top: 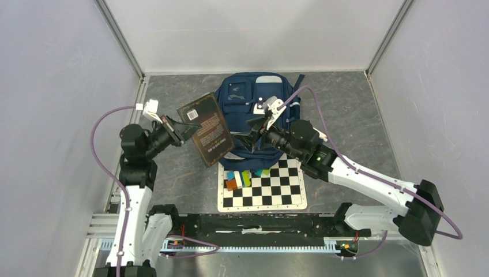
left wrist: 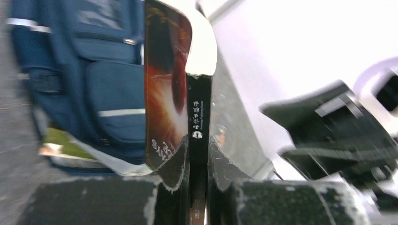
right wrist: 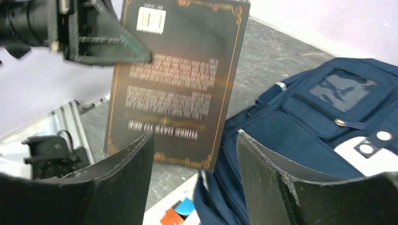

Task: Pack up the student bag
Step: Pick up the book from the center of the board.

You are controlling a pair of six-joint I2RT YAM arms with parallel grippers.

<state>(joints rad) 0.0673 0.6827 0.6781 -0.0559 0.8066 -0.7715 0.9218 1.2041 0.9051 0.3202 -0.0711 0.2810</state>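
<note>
The student bag (top: pixel 254 95) is a navy blue backpack lying flat at the back of the table, front pockets up; it also shows in the left wrist view (left wrist: pixel 112 93) and the right wrist view (right wrist: pixel 300 122). A dark brown book (top: pixel 209 130) with a barcode hangs above the bag's left edge. My left gripper (top: pixel 183 131) is shut on the book's spine (left wrist: pixel 197 108), both pads pressed against it (left wrist: pixel 198 159). My right gripper (top: pixel 254 135) stands open just right of the book, nothing between its fingers (right wrist: pixel 195 154). The book's back cover (right wrist: pixel 178 79) faces it.
A checkerboard mat (top: pixel 271 187) lies in front of the bag, partly under it. Several coloured blocks (top: pixel 242 178) sit on its far left corner, also in the right wrist view (right wrist: pixel 180 213). Grey walls enclose the table on three sides.
</note>
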